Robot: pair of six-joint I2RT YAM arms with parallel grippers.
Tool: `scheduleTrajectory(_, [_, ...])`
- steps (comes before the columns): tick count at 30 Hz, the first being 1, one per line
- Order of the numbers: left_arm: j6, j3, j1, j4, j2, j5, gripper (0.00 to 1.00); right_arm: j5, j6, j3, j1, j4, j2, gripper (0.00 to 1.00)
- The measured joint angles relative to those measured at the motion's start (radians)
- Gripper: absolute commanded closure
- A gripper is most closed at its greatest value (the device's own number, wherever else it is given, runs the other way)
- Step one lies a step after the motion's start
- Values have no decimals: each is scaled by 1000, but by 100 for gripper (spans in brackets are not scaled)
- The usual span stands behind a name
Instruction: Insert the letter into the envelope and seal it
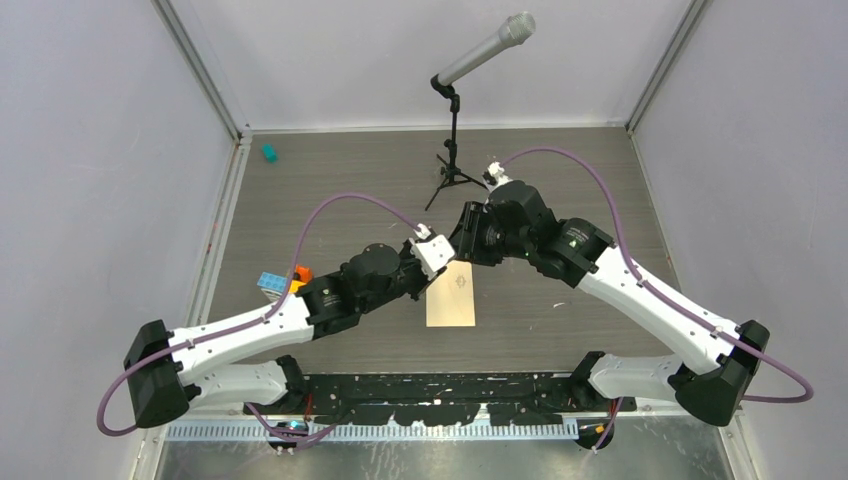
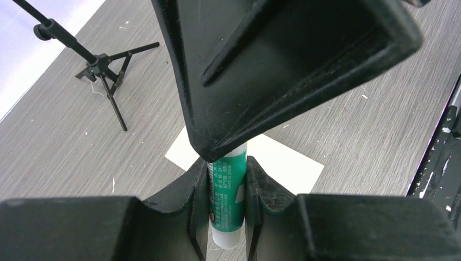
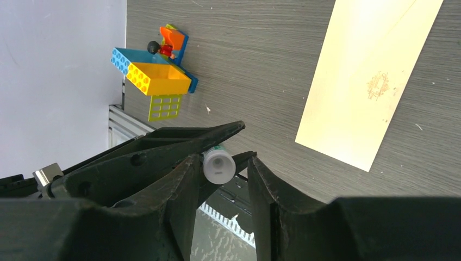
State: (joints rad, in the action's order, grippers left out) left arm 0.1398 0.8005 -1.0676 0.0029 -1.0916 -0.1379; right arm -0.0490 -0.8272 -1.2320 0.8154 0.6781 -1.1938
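So the envelope [image 1: 451,295] is laid flat near the middle of the table [image 1: 560,170], just ahead of where the two grippers meet. It's a long narrow rectangle of smooth tan paper, matte, with crisp corners. A small ornate mark is printed near its centre, and a faint diagonal fold line can be made out in the right wrist view. The tabletop under it is grey with a fine wood grain, a bit speckled with white flecks.

Right above the envelope, a glue stick [image 2: 228,201] is pinched between the left gripper [image 2: 227,174] fingers: a slim round tube, green label with white print, white plastic at the ends. The jaws are set narrow and pressed on both sides of it.

The right gripper [image 3: 223,163] is parted around the tube's white, hollow-looking end. One finger [image 3: 185,179] is about touching it and a gap is left at the other, so nothing is clamped.

Further out, bright studded toy bricks [image 3: 155,76] are seen on the left side, and a silver microphone [image 1: 490,45] on a black tripod stands at the back
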Motion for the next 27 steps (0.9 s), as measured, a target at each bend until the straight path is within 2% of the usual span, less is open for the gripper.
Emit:
scheduleTrajectory(9, [-1,0,0,6,-13,-4,100,7,-16,0,5,-4,-2,79])
scheduleTrajectory(13, [-17,2,9,-1,-16,19,100,4,0,0,5,-2,-6,84])
scheduleTrajectory(16, [-85,5,72,-10,-15,154,100,-11,55,0,4,0,-6,86])
scheduleTrajectory(21, [-271,-1,207,26,-14,520,100,-100,191,0,-12,-22,12,87])
scheduleTrajectory(25, [-401,-10,239,89,-12,720,100,-195,290,6,-15,-8,74,87])
scheduleTrajectory(27, [-452,-24,238,132,-1,784,100,-242,326,6,-15,2,100,81])
